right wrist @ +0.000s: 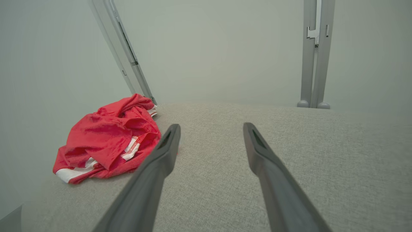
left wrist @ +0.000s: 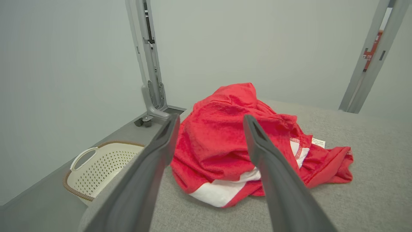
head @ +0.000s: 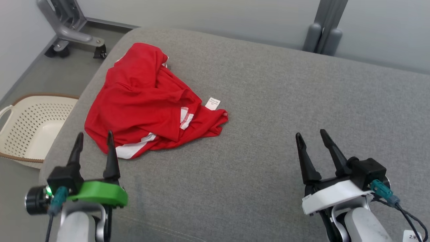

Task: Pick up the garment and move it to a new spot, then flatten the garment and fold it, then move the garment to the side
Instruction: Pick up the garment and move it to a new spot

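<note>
Hovering ahead of the first step: nothing is picked up yet. The red shirt (head: 144, 101), with white trim and a white care tag (head: 212, 103), lies crumpled in a heap on the far left part of the grey upholstered cushion (head: 268, 101), near its left edge and above a cream perforated basket (head: 33, 124) on the floor.

Left end effector (head: 94, 133): fingers spread wide, empty, tips just short of the shirt's near hem. The left wrist view looks straight onto the heap. Right end effector (head: 310, 132): also wide and empty, well apart from the shirt, over bare cushion.

Next move, as I judge it: the left arm reaches forward and down and pinches a raised fold, since the flat hem offers little to bite. The right arm has open cushion beside it for the new spot.
</note>
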Available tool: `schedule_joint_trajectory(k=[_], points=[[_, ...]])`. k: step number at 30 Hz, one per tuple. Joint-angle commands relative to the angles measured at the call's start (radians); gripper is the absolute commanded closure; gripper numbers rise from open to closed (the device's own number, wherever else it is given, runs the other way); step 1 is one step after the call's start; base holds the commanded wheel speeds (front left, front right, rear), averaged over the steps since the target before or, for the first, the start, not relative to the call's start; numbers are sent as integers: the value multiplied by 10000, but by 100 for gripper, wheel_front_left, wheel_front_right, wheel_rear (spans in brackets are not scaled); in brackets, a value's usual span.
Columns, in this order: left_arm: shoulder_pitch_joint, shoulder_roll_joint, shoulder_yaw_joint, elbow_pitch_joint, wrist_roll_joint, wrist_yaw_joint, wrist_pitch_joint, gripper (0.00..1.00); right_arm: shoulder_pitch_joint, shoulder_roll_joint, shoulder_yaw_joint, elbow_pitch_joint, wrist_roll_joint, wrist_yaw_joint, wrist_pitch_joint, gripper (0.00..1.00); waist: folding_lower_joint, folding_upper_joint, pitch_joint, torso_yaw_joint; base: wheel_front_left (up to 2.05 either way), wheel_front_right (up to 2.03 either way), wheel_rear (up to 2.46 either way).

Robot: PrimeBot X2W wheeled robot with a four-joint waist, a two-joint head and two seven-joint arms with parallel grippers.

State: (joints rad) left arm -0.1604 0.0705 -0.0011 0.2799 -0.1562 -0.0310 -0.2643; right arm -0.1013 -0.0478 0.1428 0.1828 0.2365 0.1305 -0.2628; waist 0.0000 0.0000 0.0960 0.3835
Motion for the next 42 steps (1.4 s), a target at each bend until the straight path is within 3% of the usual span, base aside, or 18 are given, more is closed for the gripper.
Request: schedule_joint_trajectory(k=[1,8,14,19,28,29,30,31,42], points=[[-537,143,71,258,155,-75,-3,0,-212,-45,-133,-96,-183,4,-32,0,0,0,863,-492,0,0,0],[-3033,830,185,2517,15,-473,148,0,-558,-107,-612,-444,-702,4,-32,0,0,0,1992,-938,0,0,0],[-4872,1217,-93,4075,-170,-758,1011,0,-714,-213,-657,-580,-845,4,-32,0,0,0,2653,-1139,0,0,0],[-5804,1623,-158,5098,-598,-909,1751,0,-923,-218,-467,-628,-834,4,-32,0,0,0,2998,-1445,0,0,0],[-6470,1946,-343,6370,-953,-988,2041,0,-946,-189,-517,-565,-753,4,-32,0,0,0,3161,-1702,0,0,0],[-6480,1923,-429,6501,-1038,-997,2094,56,-930,-189,-536,-540,-743,4,-32,0,0,0,3123,-1702,0,0,0],[-6484,1930,-469,6550,-1073,-987,2031,73,-912,-186,-548,-516,-740,4,-32,0,0,0,3085,-1694,0,0,0],[-6500,1948,-489,6610,-1167,-991,1953,98,-896,-182,-550,-484,-744,4,-32,0,0,0,3031,-1681,0,0,0],[-6142,2459,-945,6375,-1956,-998,831,100,-625,-108,-280,-117,-620,3,-32,0,0,0,1881,-1582,0,0,0]])
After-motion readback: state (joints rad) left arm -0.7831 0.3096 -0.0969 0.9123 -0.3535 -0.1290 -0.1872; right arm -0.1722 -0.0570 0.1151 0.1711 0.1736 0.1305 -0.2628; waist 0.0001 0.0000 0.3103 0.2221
